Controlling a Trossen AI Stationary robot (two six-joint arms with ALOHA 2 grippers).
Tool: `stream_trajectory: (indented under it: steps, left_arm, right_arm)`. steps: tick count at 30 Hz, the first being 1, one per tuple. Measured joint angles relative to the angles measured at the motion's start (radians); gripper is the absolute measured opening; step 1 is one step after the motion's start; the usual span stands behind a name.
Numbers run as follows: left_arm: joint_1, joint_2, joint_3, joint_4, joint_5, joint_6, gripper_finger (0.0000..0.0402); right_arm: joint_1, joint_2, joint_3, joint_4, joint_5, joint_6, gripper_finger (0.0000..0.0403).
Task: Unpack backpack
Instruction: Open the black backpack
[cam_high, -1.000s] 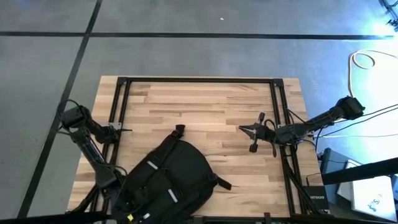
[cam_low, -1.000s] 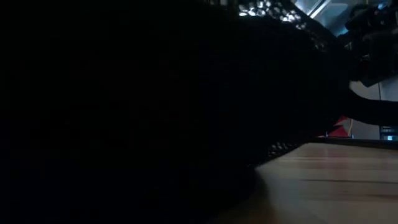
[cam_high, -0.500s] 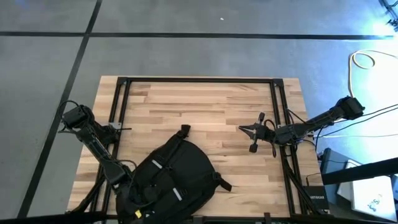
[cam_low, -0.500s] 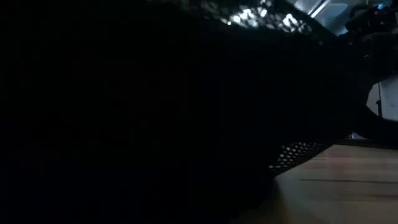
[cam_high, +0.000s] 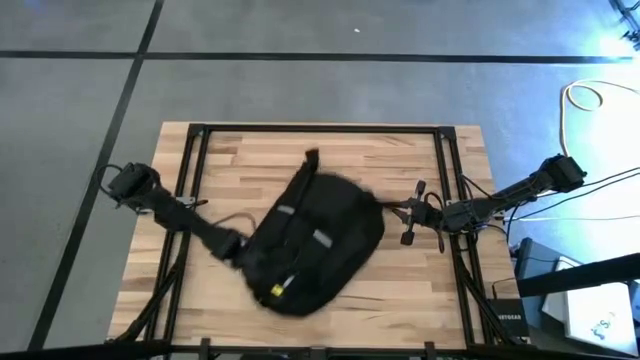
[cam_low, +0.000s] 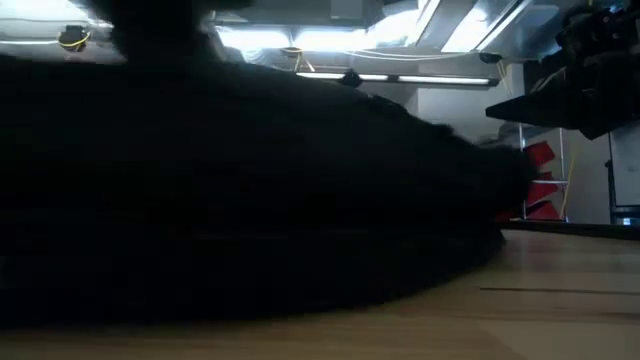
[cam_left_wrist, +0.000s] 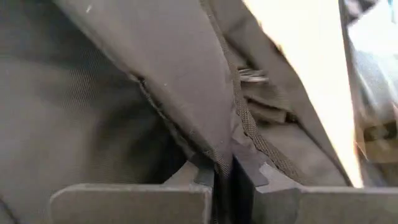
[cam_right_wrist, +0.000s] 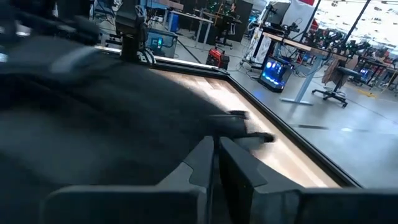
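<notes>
Black fabric fills the middle of the wooden table (cam_high: 330, 150): the backpack (cam_high: 315, 240) lies as a rounded oval near the centre, its top handle pointing toward twelve o'clock and its bulk spreading down toward six. Pale reflective strips show on its upper face, and a small yellow tag sits near its seven o'clock edge.

At nine o'clock of the backpack, the left gripper (cam_high: 228, 246) touches its edge, the arm reaching in from the table's left side. From the left wrist, its fingers (cam_left_wrist: 205, 177) are pinched together with a fold of the bag's dark fabric and a mesh-edged seam caught between them, so this gripper is clamped on the backpack.

At three o'clock of the backpack, the right gripper (cam_high: 392, 208) sits just beside the bag's upper right edge, its arm coming from the table's right side. Seen from the right wrist, its fingers (cam_right_wrist: 202, 162) are pressed together with nothing between them, and the backpack lies just in front of the tips; whether they touch it cannot be told.

From table height the backpack is a dark mound covering most of the view.
</notes>
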Motion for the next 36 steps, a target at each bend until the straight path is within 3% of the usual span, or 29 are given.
stream_trajectory:
  steps: [11, 15, 18, 24, 29, 36]
  left_arm:
    - [0.179, 0.0, -0.001, 0.396, -0.057, 0.266, 0.0002]
    - [0.207, 0.0, -0.001, 0.421, -0.115, 0.256, 0.0002]
    - [0.218, 0.0, -0.001, 0.422, -0.15, 0.237, 0.0002]
    - [0.221, 0.0, -0.001, 0.454, -0.165, 0.241, 0.0002]
    - [0.217, 0.0, -0.001, 0.455, -0.157, 0.233, 0.0002]
    - [0.21, 0.0, -0.001, 0.456, -0.155, 0.233, 0.0002]
  right_arm:
    - [0.0, 0.0, 0.0, 0.126, 0.011, -0.089, 0.001]
    - [0.0, 0.0, 0.0, 0.117, -0.105, -0.092, 0.0022]
    - [0.001, 0.0, 0.0, 0.11, -0.198, -0.07, 0.0057]
    - [0.001, 0.007, 0.0, -0.017, -0.358, -0.101, 0.0168]
    - [0.0, 0.07, 0.009, -0.058, -0.297, -0.192, 0.023]
    - [-0.018, 0.245, 0.094, -0.113, -0.186, -0.331, 0.0232]
